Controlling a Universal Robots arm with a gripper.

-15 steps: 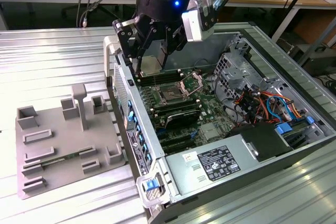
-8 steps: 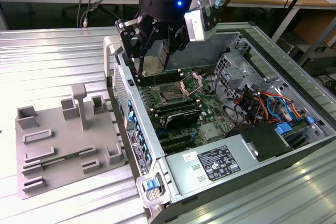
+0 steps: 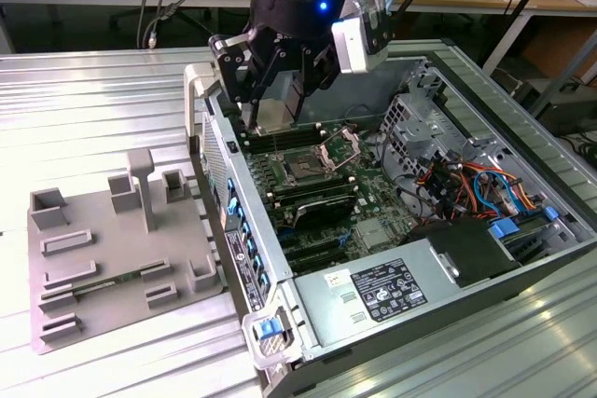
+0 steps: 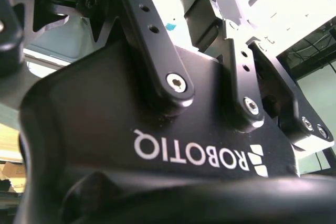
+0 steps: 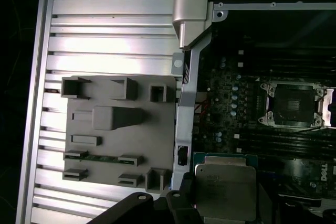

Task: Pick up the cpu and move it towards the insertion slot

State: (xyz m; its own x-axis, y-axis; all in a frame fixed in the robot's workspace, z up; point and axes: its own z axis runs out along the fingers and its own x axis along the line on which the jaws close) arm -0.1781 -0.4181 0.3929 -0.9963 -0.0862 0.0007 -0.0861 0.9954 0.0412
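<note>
My black gripper (image 3: 273,111) hangs over the back left part of the open computer case and is shut on the cpu (image 3: 273,118), a small flat square chip with a pale metal top. In the first wrist view the cpu (image 5: 226,190) sits between the dark fingers (image 5: 181,208), above the motherboard. The insertion slot (image 3: 306,168) lies below and slightly to the exterior view's right of the chip. It has a dark centre, a silver frame and a raised hinged bracket (image 3: 341,145). The first wrist view shows the slot (image 5: 292,104) apart from the held chip.
A grey plastic fixture (image 3: 121,249) with recesses lies on the ribbed metal table to the exterior view's left of the case. The case wall (image 3: 233,202) stands between them. Long black memory slots (image 3: 317,207), a power supply (image 3: 373,291) and coloured cables (image 3: 476,188) crowd the case.
</note>
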